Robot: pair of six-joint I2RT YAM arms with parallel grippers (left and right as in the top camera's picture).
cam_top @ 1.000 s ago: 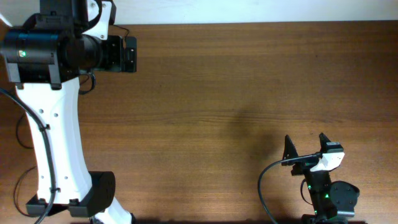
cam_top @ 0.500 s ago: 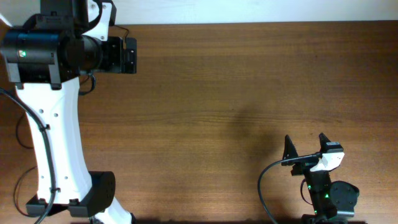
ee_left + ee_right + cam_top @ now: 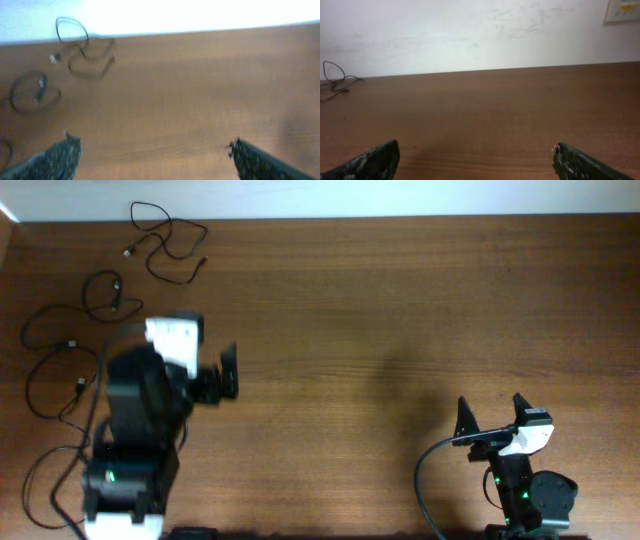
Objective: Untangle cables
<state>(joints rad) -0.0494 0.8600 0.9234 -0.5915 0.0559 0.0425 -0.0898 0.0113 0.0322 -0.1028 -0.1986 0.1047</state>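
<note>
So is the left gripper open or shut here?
Open: the left gripper shows its fingers far apart, only table between them, holding nothing.

Brown wood table (image 3: 400, 330); scuffed white wall (image 3: 470, 35) behind.

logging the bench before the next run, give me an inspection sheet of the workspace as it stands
surface: brown wood table
job's things: thin black cords lie loose at the far left corner, with a small loop and a longer run closer to the left arm; none is held
clutter: nothing seen
grippers: left claw open and empty; right claw open and empty
cables: thick black arm cable curves beside the right arm
surroundings: white wall behind the table, with a wall plate on it
</note>
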